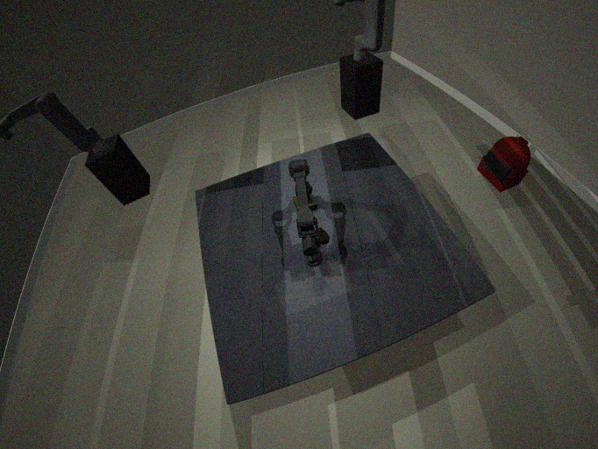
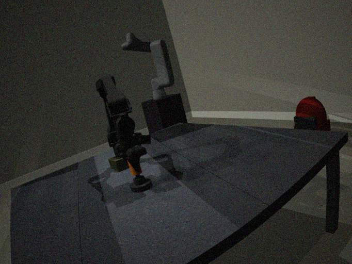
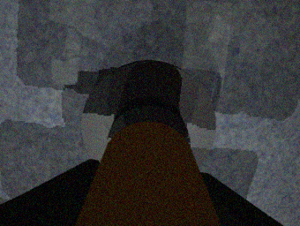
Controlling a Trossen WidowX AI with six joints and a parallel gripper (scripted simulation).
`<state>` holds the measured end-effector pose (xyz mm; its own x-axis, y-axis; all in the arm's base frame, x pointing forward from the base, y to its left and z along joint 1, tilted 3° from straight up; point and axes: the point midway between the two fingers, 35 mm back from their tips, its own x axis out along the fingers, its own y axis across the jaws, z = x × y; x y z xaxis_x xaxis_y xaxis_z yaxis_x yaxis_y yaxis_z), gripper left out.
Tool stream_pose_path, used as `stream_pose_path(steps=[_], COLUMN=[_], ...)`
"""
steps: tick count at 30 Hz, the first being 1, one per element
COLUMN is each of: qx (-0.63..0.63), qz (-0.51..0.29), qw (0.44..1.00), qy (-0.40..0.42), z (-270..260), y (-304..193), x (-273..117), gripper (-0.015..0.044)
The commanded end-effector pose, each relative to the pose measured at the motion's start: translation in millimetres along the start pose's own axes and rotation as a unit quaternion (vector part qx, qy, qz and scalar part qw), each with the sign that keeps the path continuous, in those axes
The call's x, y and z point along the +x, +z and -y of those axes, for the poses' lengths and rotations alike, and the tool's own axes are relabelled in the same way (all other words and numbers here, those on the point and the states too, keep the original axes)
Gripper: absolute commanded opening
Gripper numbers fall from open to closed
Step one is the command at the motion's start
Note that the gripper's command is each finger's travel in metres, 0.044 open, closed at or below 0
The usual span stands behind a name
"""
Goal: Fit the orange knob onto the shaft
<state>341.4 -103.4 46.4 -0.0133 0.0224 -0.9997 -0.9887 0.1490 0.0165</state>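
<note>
The orange knob [image 2: 134,168] [image 3: 150,190] is held roughly upright between the fingers of my gripper [image 2: 136,165] [image 3: 147,176], which is shut on it. The dark round pedestal [image 1: 314,260] [image 2: 141,186] [image 3: 152,81] stands on the table directly below the gripper. In the exterior view, a short dark part shows between the knob's lower end and the pedestal's wide base, so the knob is not against the base. Whether the knob touches the shaft's top or has it inside the hole cannot be told. The knob's hole and both flat sides are hidden.
An olive block [image 2: 118,164] lies behind the gripper, near the arm. The dark blue-grey table [image 1: 251,338] [image 2: 170,224] carries broad shadows. A red rounded object [image 1: 516,153] [image 2: 311,109] and other arms on black boxes [image 1: 361,87] [image 1: 117,168] stand beyond the table.
</note>
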Motion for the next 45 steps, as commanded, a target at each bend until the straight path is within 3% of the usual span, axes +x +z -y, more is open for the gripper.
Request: stream_pose_path(steps=[1, 12, 24, 45], qx=[0.111, 0.466, 0.744, 0.747], qz=[-0.002, -0.001, 0.0, 0.0], qw=[0.994, 0.885, 0.668, 0.665], qy=[-0.002, -0.002, -0.002, -0.002], z=[0.3, -0.8, -1.6, -0.1], y=[-0.7, 0.0, 0.9, 0.0], x=[-0.5, -2.5, -0.6, 4.7], gripper=[0.0, 0.0, 0.0, 0.0])
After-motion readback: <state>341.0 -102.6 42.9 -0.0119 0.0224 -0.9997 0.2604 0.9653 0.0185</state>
